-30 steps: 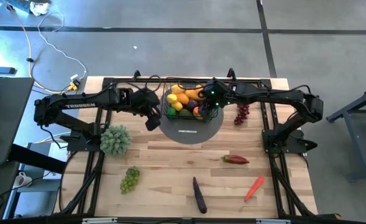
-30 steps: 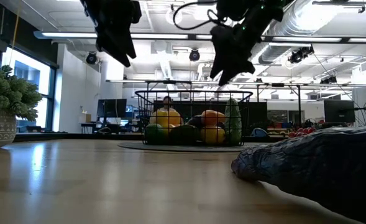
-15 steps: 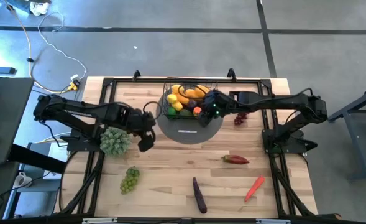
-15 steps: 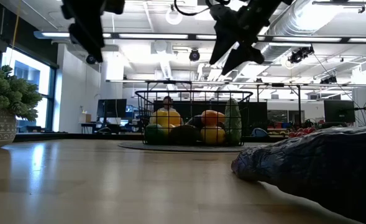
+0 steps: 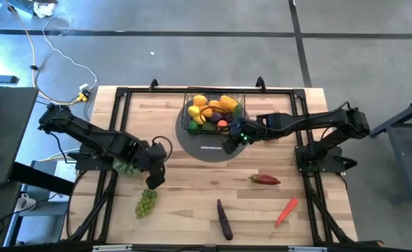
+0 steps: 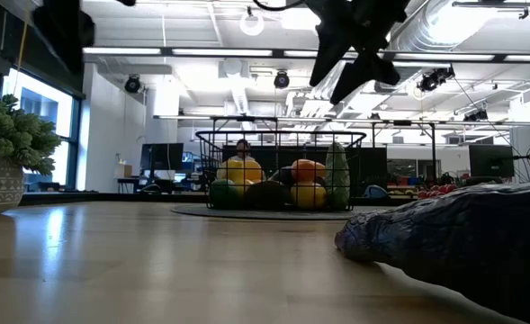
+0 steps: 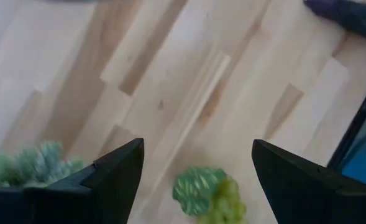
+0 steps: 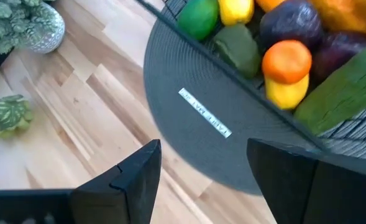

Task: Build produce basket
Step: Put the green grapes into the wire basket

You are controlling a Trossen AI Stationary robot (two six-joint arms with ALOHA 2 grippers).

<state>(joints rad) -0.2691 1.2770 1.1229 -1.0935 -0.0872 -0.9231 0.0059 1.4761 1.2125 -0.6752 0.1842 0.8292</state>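
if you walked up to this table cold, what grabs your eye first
The black wire basket, piled with bright fruit, sits on a round grey disc at the far middle of the table. The left gripper, open and empty, hangs over green grapes near the front left, while the right gripper, also open, hovers over the disc beside the basket.
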